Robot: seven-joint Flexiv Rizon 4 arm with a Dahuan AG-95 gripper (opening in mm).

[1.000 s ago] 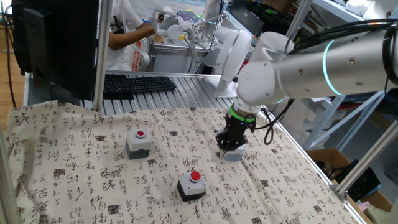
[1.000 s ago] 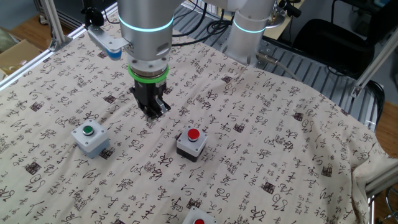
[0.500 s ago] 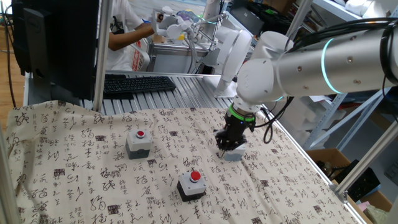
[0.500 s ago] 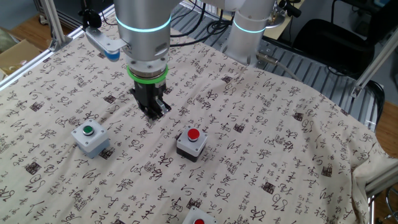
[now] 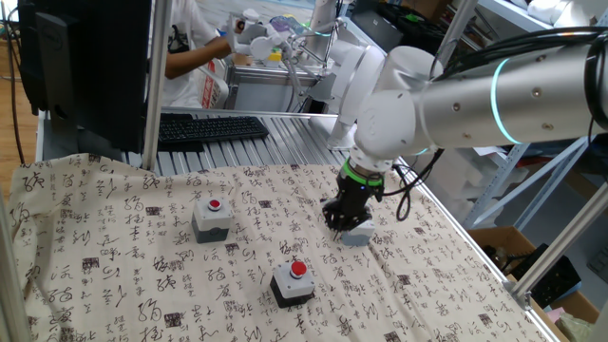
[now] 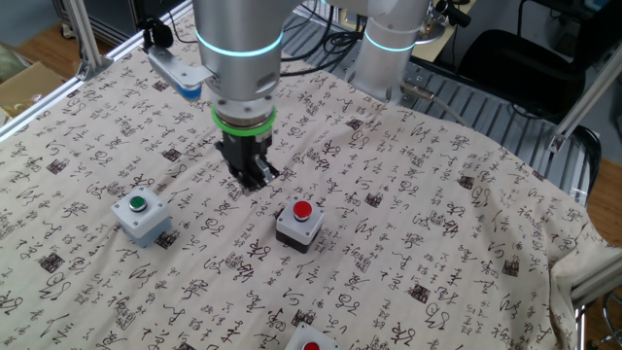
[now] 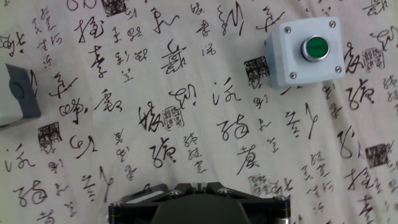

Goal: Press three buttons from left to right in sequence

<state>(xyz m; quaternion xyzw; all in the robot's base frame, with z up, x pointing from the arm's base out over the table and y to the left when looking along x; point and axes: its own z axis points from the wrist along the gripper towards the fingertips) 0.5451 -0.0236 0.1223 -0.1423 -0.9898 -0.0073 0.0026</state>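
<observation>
The arm reaches in over the tabletop (image 6: 466, 194) with its wrist turned straight down, so the tool (image 6: 255, 176) hangs just above the printed cloth (image 5: 142, 256). Its fingers are pressed together.

In the other fixed view, the green button box (image 6: 141, 216) sits well off to one side of the tool, the grey red-button box (image 6: 299, 225) is just beside it on the other side, and the edge of the black-and-white box (image 6: 311, 343) shows further off.

One fixed view hides most of the green button box (image 5: 354, 235) behind the tool (image 5: 338, 220), yet shows both red ones (image 5: 212, 218) (image 5: 294, 282) whole.

The hand view shows the green button (image 7: 315, 46) apart from the tool's line.
</observation>
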